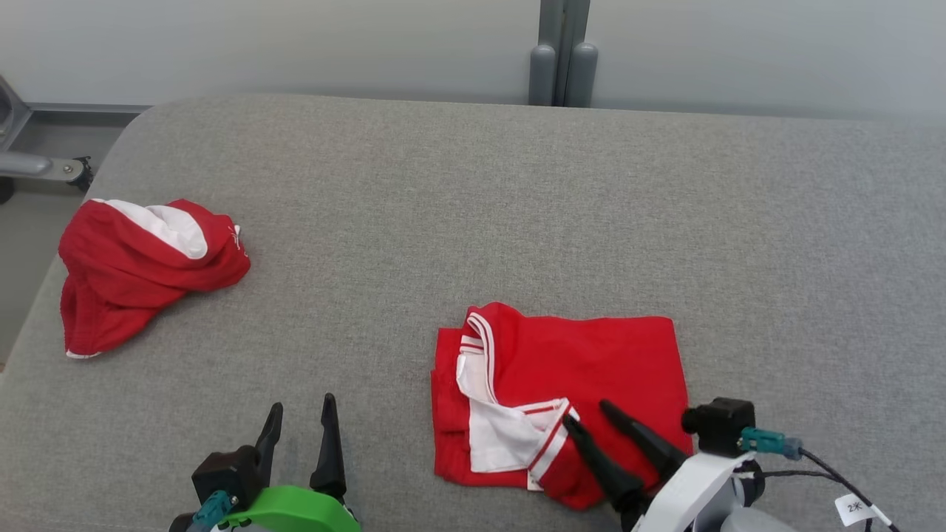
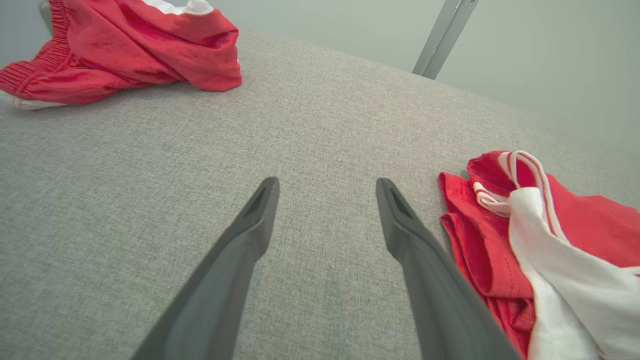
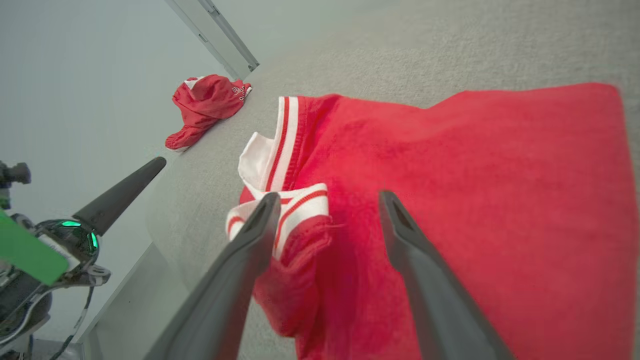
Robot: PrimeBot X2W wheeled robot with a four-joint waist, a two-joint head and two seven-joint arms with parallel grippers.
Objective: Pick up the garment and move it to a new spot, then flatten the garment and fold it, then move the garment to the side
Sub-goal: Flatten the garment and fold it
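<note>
Left pincer (image 1: pixel 303 403) at 7 o'clock and right pincer (image 1: pixel 586 412) at 5 o'clock gape empty. The garment (image 1: pixel 606 355) beneath the right one looks folded, but its turned-back left edge needs straightening before moving it aside.

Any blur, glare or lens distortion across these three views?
Head view: soft even light, sharp, with a faint shadow beside the crumpled garment. Left wrist view: wide-angle curve in the grey surface's far edge, left tool sharp. Right wrist view: folded garment's far corner blurred, no glare.
</note>
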